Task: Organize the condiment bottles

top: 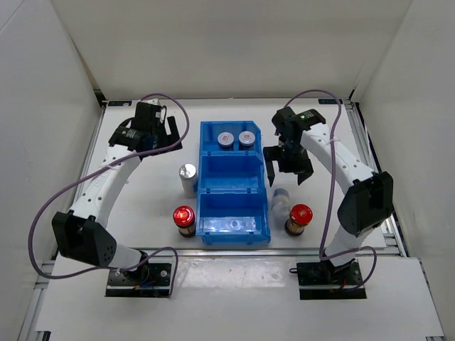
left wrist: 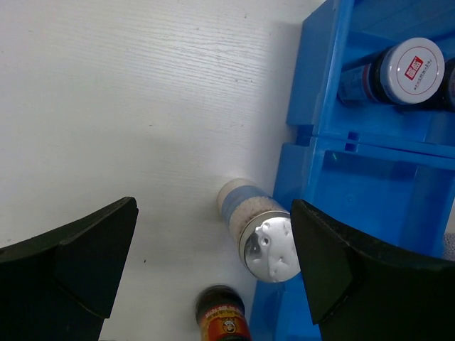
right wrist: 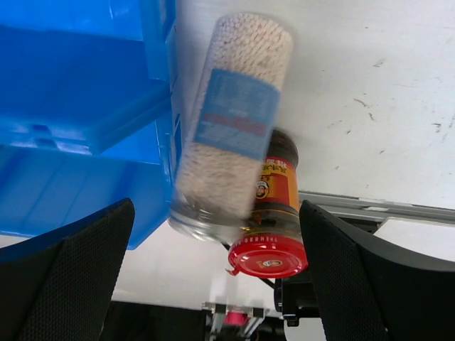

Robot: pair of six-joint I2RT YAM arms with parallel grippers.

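Looking down from the top camera, the blue three-compartment plastic bin (top: 234,190) sat mid-table, and two short dark, white-lidded bottles (top: 225,139) stood side by side in its far compartment. Left of the bin, a tall silver-capped white-blue bottle (top: 188,177) stood upright just beside the middle compartment, with a brown red-capped bottle (top: 184,219) beside the near compartment. Right of the bin, a second white-blue bottle (top: 281,201) showed blurred close to the wall, and a second brown red-capped bottle (top: 299,217) was right next to it. The left gripper (top: 173,136) hung spread wide and empty, left of the far compartment. The right gripper (top: 288,170) gaped wide too, right of the middle compartment, holding nothing.

Over to the left wrist: both black fingers (left wrist: 71,270) stood far apart, and the silver-capped bottle stood on the table beyond them, just beside the bin's outer wall.

Right wrist now: its fingers (right wrist: 377,284) were splayed wide. The second white-blue bottle was smeared, leaning across the second brown one beside the bin. Whether it was standing or tipping, I could not tell.
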